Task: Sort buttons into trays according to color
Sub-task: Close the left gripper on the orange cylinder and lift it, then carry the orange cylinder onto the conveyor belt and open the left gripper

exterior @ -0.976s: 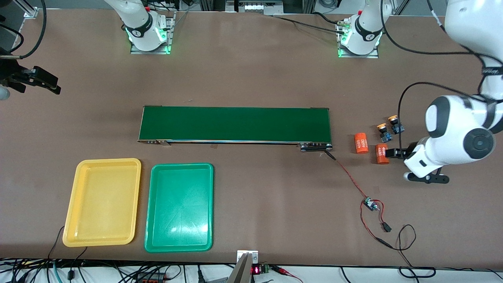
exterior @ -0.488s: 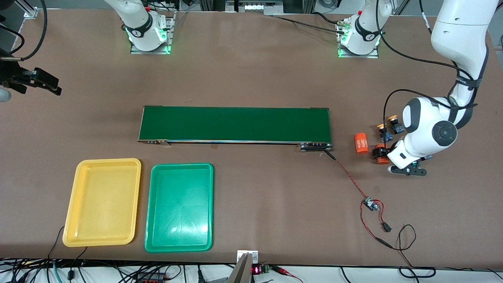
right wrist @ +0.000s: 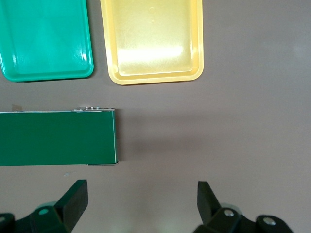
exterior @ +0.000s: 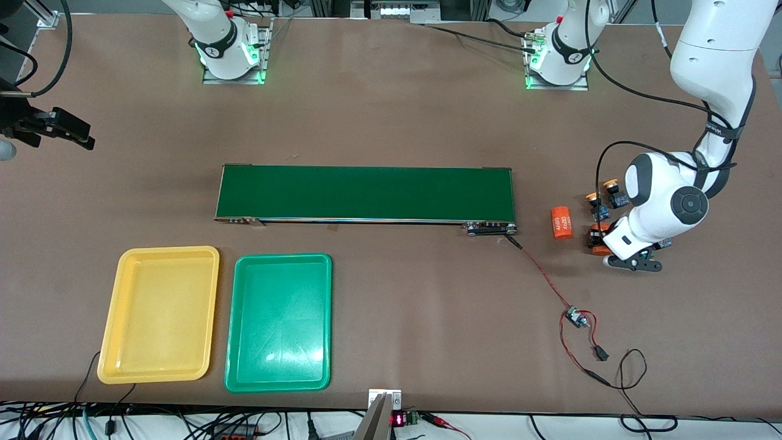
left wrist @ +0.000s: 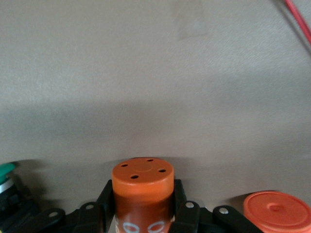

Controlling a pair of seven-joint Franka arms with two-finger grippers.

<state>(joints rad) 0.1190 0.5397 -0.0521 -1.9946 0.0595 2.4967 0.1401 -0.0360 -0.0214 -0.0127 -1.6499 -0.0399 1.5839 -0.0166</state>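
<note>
Two buttons with yellow-orange caps stand at the left arm's end of the table. A green-capped button shows at the edge of the left wrist view; the arm hides it in the front view. My left gripper is shut on an orange 4680 cylinder, low at the table beside those buttons. The yellow tray and green tray lie side by side and are empty. My right gripper is open and empty and waits at the right arm's end.
A long dark-green conveyor belt lies mid-table, farther from the front camera than the trays. A second orange 4680 cylinder lies between the belt's end and my left gripper. A red wire with a small circuit board runs from the belt's end.
My left arm has swung in and lowered, bringing its gripper around the orange cylinder. The right arm has not moved.
</note>
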